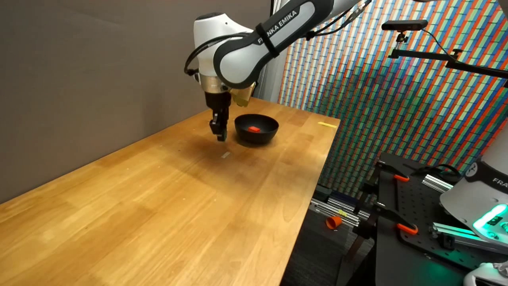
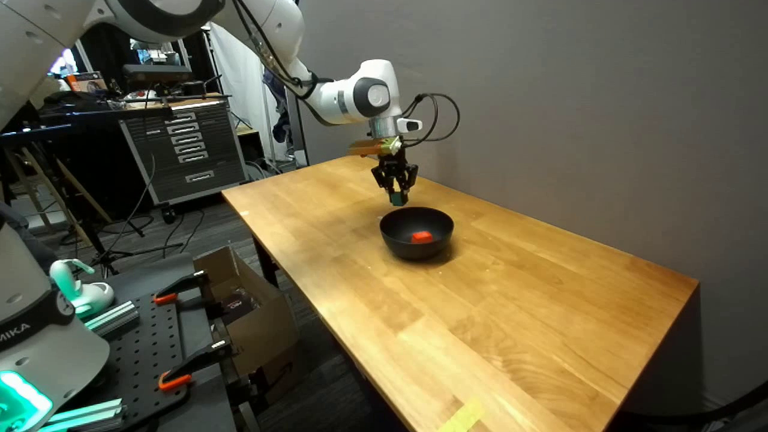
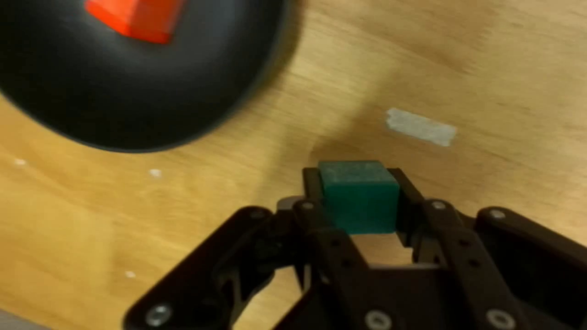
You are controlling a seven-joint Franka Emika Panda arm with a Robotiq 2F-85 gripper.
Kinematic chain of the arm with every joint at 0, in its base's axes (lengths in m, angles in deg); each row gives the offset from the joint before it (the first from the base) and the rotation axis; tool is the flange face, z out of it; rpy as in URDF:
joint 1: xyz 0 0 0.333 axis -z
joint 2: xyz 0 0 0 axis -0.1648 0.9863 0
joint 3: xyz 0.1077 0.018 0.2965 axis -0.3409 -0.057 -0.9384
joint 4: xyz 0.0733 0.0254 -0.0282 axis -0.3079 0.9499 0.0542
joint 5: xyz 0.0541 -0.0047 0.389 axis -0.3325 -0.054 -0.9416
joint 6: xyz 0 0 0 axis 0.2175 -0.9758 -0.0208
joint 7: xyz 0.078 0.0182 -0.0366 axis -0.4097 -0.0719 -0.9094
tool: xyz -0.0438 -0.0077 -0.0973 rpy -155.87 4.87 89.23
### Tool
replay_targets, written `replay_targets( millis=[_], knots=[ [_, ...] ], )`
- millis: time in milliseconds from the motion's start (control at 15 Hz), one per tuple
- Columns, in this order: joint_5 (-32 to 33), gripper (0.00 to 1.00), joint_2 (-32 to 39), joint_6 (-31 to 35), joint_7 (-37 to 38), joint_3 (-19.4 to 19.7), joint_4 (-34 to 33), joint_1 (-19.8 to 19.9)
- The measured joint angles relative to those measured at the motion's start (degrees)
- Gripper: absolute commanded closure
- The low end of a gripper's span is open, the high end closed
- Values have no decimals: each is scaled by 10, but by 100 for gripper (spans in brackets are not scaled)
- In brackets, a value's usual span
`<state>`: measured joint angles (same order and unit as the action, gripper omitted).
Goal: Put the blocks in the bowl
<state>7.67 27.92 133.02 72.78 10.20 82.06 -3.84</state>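
Observation:
The black bowl [image 1: 258, 138] stands upright on the wooden table, also seen in an exterior view [image 2: 403, 245] and at the upper left of the wrist view [image 3: 137, 105]. The red block [image 1: 254, 129] lies inside it, in both exterior views [image 2: 422, 237] and the wrist view [image 3: 137, 20]. My gripper [image 3: 358, 195] is shut on the green block [image 3: 362, 206], with one finger on each side. An exterior view shows the gripper [image 2: 397, 193] and the green block [image 2: 396, 198] above the table, beside the bowl and apart from it. The block is mostly visible between the fingers [image 1: 221, 136] in the wrist view.
The wooden table [image 1: 158, 214] runs along a grey wall [image 2: 570, 120]. A small pale tape strip [image 3: 421, 127] is stuck near the bowl. Yellow tape [image 2: 462, 417] marks a table end. A black bench [image 1: 397, 262] with the robot base stands across a gap.

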Motion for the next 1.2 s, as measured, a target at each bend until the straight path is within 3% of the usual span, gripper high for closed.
replay_targets(
  millis=[267,333,467,733,1200],
  knots=[
    [22,83,-78,-47,73,49,43,4],
    [23,37,-96,-64,90,55,58,6],
    [22,31,-127,-104,115,58,86,13],
    [20,1,-163,-132,146,53,138,26],
    [5,0,-277,-131,171,44,261,46]
  ],
)
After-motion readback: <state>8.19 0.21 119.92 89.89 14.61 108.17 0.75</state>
